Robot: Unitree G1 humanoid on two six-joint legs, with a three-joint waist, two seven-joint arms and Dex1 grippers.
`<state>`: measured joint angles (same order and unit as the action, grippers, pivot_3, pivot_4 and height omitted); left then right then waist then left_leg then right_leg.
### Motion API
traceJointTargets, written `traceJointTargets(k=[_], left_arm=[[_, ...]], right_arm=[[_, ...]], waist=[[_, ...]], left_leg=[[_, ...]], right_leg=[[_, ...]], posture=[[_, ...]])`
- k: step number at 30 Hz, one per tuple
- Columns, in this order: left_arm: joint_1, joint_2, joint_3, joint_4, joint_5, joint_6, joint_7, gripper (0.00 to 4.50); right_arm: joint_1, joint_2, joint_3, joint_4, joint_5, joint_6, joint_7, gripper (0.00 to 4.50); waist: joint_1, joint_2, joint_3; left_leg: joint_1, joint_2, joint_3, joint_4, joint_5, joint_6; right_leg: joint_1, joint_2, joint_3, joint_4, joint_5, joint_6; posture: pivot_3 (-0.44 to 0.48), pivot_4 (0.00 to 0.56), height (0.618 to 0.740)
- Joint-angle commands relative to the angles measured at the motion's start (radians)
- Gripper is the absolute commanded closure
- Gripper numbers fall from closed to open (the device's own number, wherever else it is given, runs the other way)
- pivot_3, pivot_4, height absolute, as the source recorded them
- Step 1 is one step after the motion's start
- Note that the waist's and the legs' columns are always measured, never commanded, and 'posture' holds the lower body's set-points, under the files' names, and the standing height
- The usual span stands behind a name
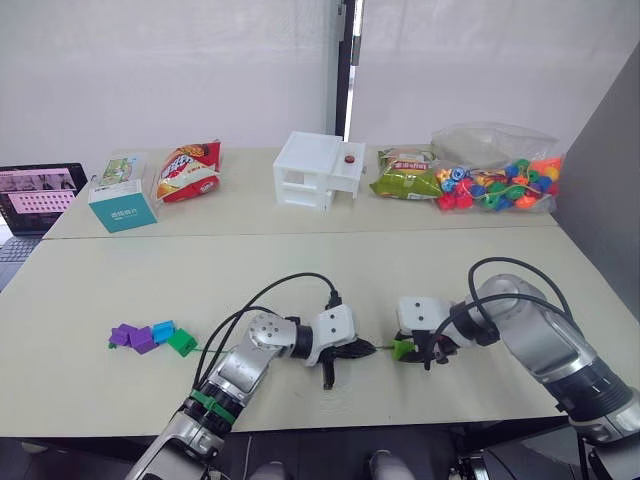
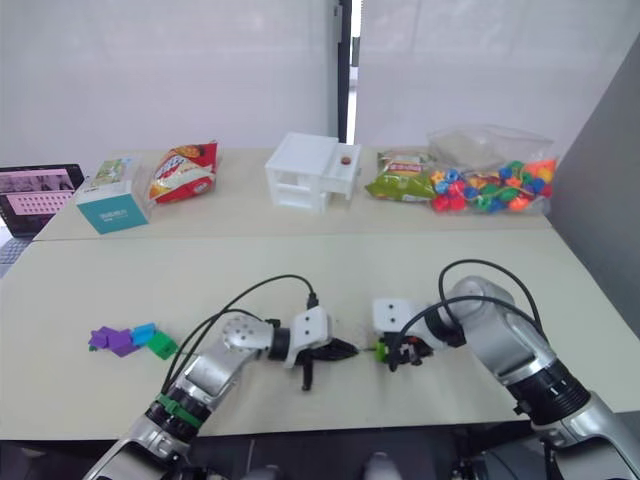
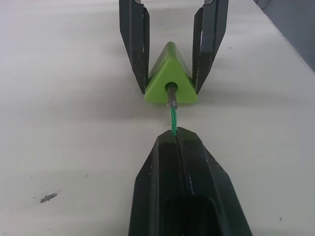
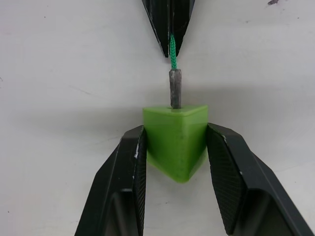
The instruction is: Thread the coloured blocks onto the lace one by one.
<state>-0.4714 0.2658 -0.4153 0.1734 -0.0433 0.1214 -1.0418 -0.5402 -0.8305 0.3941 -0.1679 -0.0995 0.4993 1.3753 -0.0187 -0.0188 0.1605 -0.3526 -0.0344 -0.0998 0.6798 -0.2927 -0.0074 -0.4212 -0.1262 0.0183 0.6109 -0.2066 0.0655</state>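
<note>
left gripper [image 3: 175, 135]: fingers pinched on lace [image 3: 173, 119]
right gripper [image 4: 175, 142]: clamping light green block [image 4: 175, 140]
lace tip [image 4: 175, 88]: entering block hole
table [image 1: 120, 290]: 4 blocks [image 1: 153, 337] clustered left

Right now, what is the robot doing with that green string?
It is threading blocks. The left gripper is shut on the lace, pushing its grey tip into the hole of a light green block, which the right gripper holds at the front of the table. Four other blocks, purple, blue and dark green, sit together further along the lace.
</note>
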Motion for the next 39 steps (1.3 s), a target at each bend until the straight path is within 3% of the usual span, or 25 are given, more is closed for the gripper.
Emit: traceJointTargets(k=[1, 12, 21, 23, 25, 31, 32, 39], left_arm=[[-0.009, -0.015, 0.011, -0.006, -0.019, 0.002, 0.009, 4.50], [-0.037, -0.078, 0.002, 0.058, -0.014, 0.042, 0.019, 4.50], [0.006, 0.000, 0.051, -0.049, -0.043, 0.072, 0.000, 1.70], [0.013, 0.013, 0.059, -0.070, -0.059, 0.086, -0.003, 1.70], [0.031, 0.029, 0.059, -0.094, -0.069, 0.083, -0.009, 1.67], [0.036, -0.001, 0.075, -0.056, -0.088, -0.011, 0.014, 1.67], [0.032, -0.011, 0.076, -0.036, -0.092, -0.027, 0.013, 1.67], [-0.021, -0.062, 0.020, 0.084, -0.063, -0.100, -0.018, 1.67]], right_arm=[[0.013, 0.018, 0.044, -0.006, -0.003, 0.012, -0.005, 3.22], [-0.006, 0.102, 0.074, -0.036, -0.017, 0.060, -0.044, 3.22], [0.000, 0.108, 0.080, -0.009, -0.037, 0.053, -0.047, 3.22], [-0.001, 0.117, 0.074, -0.010, -0.032, 0.065, -0.055, 3.22], [-0.006, 0.123, 0.065, -0.012, -0.032, 0.049, -0.065, 2.16], [0.008, 0.050, -0.022, -0.084, 0.015, 0.103, -0.047, 0.19], [0.009, 0.041, -0.054, -0.103, 0.037, 0.134, -0.048, 0.01], [0.075, -0.072, -0.228, -0.229, 0.155, 0.274, -0.091, 0.01]], waist=[[0.000, 0.000, 0.000], [-0.008, -0.001, -0.001], [-0.024, -0.002, -0.001], [-0.025, -0.002, -0.001], [-0.025, -0.002, -0.001], [-0.006, -0.001, -0.001], [0.004, -0.001, -0.001], [0.024, -0.001, 0.000]], left_leg=[[0.000, 0.000, 0.000, 0.000, 0.000, 0.000], [0.001, 0.000, 0.000, 0.000, 0.000, 0.000], [0.002, 0.001, 0.000, 0.000, 0.000, 0.000], [0.002, 0.002, -0.001, 0.000, 0.000, 0.000], [0.002, 0.002, -0.001, 0.000, 0.000, 0.000], [0.000, 0.001, -0.002, 0.000, 0.000, 0.000], [-0.001, 0.001, -0.002, 0.000, 0.000, 0.000], [-0.003, -0.002, -0.001, 0.000, 0.000, 0.000]], right_leg=[[0.000, 0.000, 0.000, 0.000, 0.000, 0.000], [0.000, 0.001, 0.000, 0.000, 0.000, 0.000], [0.000, 0.002, 0.000, 0.002, 0.000, 0.000], [0.000, 0.002, 0.000, 0.002, 0.000, 0.000], [0.000, 0.003, 0.000, 0.002, 0.000, 0.000], [-0.001, 0.002, 0.000, 0.001, 0.000, -0.001], [-0.001, 0.001, 0.000, 0.001, 0.000, -0.001], [-0.002, -0.002, 0.000, -0.001, 0.000, -0.001]], posture=[[0.000, 0.150, 0.740], [0.000, 0.150, 0.740], [0.000, 0.150, 0.740], [0.000, 0.150, 0.740], [0.000, 0.150, 0.740], [0.000, 0.150, 0.740], [0.000, 0.150, 0.740], [0.000, 0.150, 0.740]])
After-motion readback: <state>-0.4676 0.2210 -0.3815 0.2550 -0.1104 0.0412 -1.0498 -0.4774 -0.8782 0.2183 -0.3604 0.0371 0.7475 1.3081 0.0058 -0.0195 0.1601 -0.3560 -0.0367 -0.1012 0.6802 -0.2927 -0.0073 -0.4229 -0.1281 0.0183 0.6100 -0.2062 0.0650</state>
